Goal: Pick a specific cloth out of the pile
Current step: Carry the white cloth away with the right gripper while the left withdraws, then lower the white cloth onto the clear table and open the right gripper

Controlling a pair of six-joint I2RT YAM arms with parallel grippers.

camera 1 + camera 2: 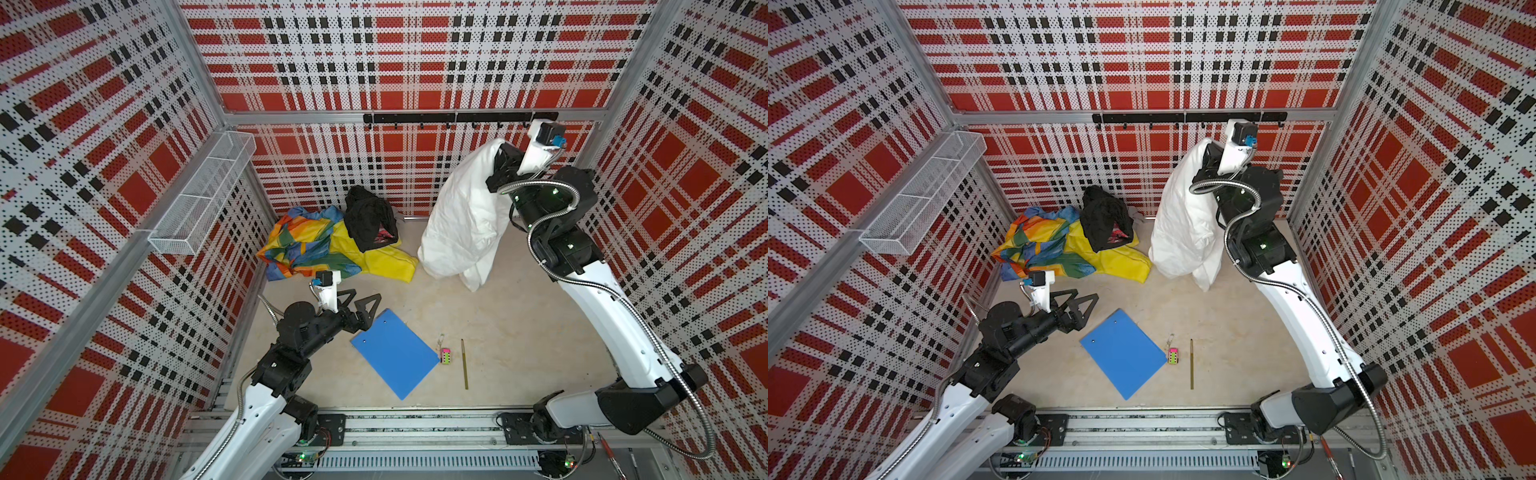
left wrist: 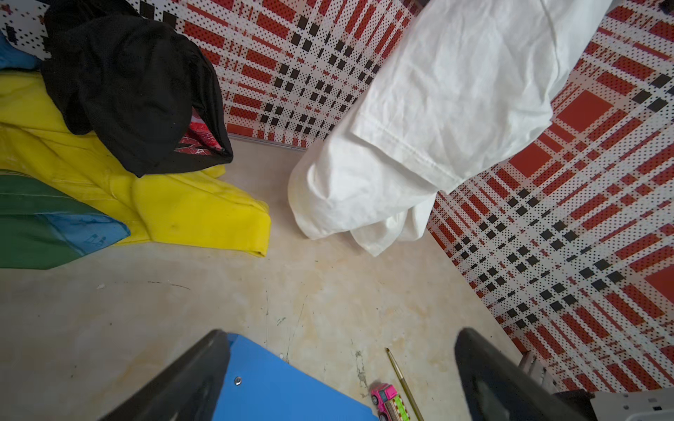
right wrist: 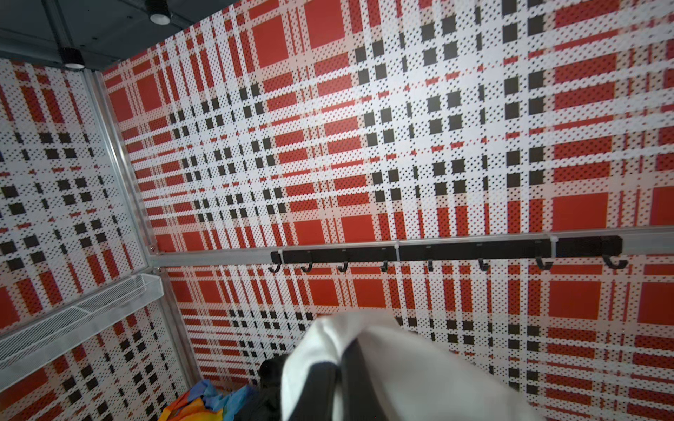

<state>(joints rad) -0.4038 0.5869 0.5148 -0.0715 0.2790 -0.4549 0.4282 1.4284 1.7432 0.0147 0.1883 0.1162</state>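
The white cloth hangs in the air at the back right, its lower end close above the floor; the left wrist view shows the cloth too. My right gripper is raised high and shut on the cloth's top fold, which drapes over the closed jaws in the right wrist view. The pile of rainbow, yellow and black fabrics lies at the back left, apart from the cloth. My left gripper hovers open and empty near the pile's front edge.
A blue clipboard lies on the floor in front of the left gripper. A small pink toy truck and a thin brush lie to its right. A wire basket hangs on the left wall, a hook rail on the back wall.
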